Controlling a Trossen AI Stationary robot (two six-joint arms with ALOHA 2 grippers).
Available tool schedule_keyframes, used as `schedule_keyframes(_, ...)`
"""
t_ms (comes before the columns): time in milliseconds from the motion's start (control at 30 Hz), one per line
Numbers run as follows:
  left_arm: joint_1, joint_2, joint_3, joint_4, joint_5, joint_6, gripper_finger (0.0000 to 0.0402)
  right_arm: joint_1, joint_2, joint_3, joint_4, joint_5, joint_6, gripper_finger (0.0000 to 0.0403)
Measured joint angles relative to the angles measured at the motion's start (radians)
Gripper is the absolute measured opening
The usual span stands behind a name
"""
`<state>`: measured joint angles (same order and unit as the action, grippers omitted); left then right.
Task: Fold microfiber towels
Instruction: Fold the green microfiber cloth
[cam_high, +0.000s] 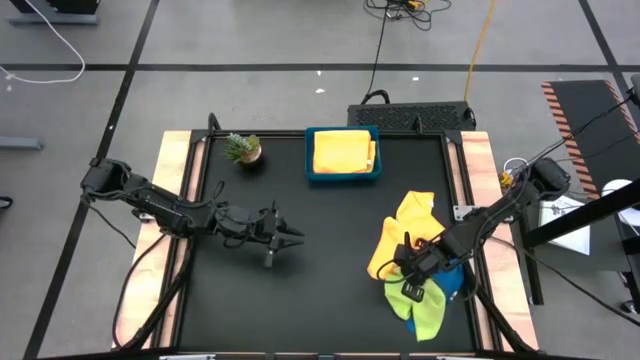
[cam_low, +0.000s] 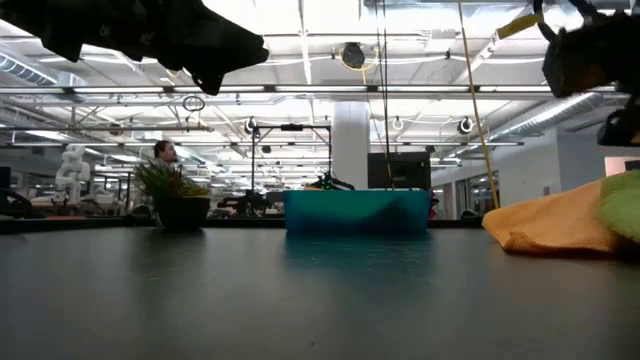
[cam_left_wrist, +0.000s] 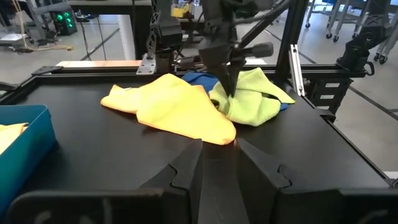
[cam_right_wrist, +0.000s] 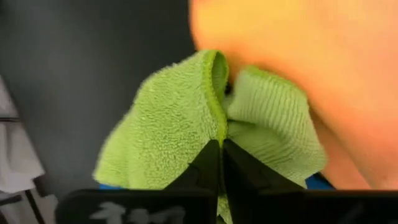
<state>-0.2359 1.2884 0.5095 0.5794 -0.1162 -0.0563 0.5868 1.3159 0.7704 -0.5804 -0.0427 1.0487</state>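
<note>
Pinching the green towel (cam_right_wrist: 186, 124), the right gripper (cam_right_wrist: 221, 149) is starting on the heap; one folded towel (cam_high: 343, 152) is lying in the far tray (cam_high: 311, 172), while the left gripper (cam_high: 283, 238) is waiting part-open.

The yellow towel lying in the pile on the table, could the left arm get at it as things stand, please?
Probably yes. The left end effector faces the yellow towel across bare mat, nothing between; the right end effector pinches only the green towel behind it.
</note>
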Motion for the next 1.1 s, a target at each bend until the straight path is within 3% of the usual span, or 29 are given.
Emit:
schedule_keyframes(167,0.0,0.003,0.0,0.003,0.0,0.0,0.0093,-0.024,-0.041,0.0,0.12,0.094,-0.065,0.0008)
schedule_keyframes(333,0.0,0.042,0.0,0.053,0.001,0.0,0.0093,-0.077,-0.062,0.0,0.304,0.177,-0.238,0.0003)
schedule_keyframes(667,0.005,0.193,0.001,0.241,0.084,-0.006,0.0097,-0.205,-0.061,0.002,0.579,0.162,-0.548,0.0001)
schedule_keyframes(833,0.025,0.233,0.024,0.242,0.09,-0.046,0.0146,-0.215,-0.061,0.005,0.64,0.121,-0.677,0.0001)
schedule_keyframes(1100,0.052,0.35,0.122,0.24,0.137,-0.071,0.0238,-0.213,-0.022,0.006,0.698,0.154,-0.891,0.0)
